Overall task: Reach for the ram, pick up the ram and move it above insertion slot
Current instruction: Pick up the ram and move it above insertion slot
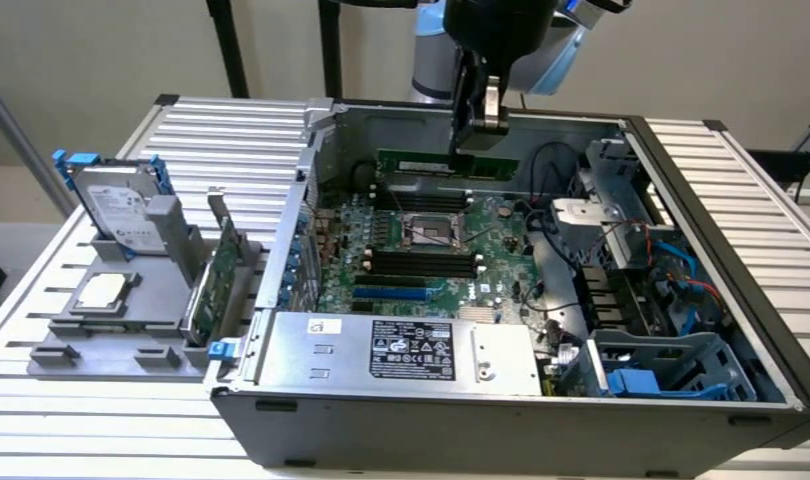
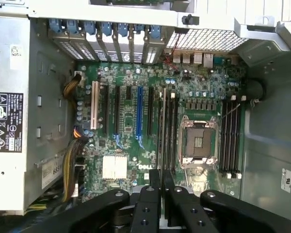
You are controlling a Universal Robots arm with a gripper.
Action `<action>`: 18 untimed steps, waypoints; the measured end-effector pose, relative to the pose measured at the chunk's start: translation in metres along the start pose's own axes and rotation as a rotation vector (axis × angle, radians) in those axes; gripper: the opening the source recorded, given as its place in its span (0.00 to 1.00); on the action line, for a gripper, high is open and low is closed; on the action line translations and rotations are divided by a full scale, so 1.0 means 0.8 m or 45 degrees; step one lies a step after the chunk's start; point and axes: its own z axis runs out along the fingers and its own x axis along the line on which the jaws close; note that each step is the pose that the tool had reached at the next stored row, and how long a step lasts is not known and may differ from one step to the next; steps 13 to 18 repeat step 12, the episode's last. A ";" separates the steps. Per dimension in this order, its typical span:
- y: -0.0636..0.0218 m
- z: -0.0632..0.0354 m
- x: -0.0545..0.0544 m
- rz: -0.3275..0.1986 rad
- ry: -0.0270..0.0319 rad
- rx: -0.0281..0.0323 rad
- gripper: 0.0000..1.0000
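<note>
Pale walls and a slatted metal table (image 1: 725, 170) frame an open computer case (image 1: 512, 420) lying on its side, its motherboard (image 1: 419, 240) facing up.

In the exterior view the ram (image 1: 448, 162), a long thin green stick, hangs level over the middle of the board, well short of the back wall of the case. The pincer (image 1: 483, 125) comes straight down from above and is closed narrow on the stick's upper edge, near its middle. In the wrist view the two black fingers (image 2: 155, 182) stand nearly together with only a thin gap, which suits so thin a board held edge-on, though the stick itself is hard to make out there.

Below it lie the black memory slots (image 1: 421, 188) on the near side of the processor socket (image 1: 429, 230), with a second bank on the far side. The stick seems to ride clear of them, not seated.

On the table to the exterior view's left stand a grey holder (image 1: 112, 345), a hard drive (image 1: 118, 215) and a wider green expansion card (image 1: 218, 290), all untouched.

By my reckoning the reach and pickup are done, and the carry has brought the stick over or close to the near slots; whether it lines up exactly with one I cannot tell.
</note>
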 end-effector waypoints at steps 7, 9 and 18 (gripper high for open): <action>0.000 0.000 0.000 0.019 -0.0008 0.0014 0.14; 0.000 0.000 0.000 0.019 -0.0008 0.0015 0.14; 0.000 0.000 0.000 0.019 -0.0008 0.0015 0.14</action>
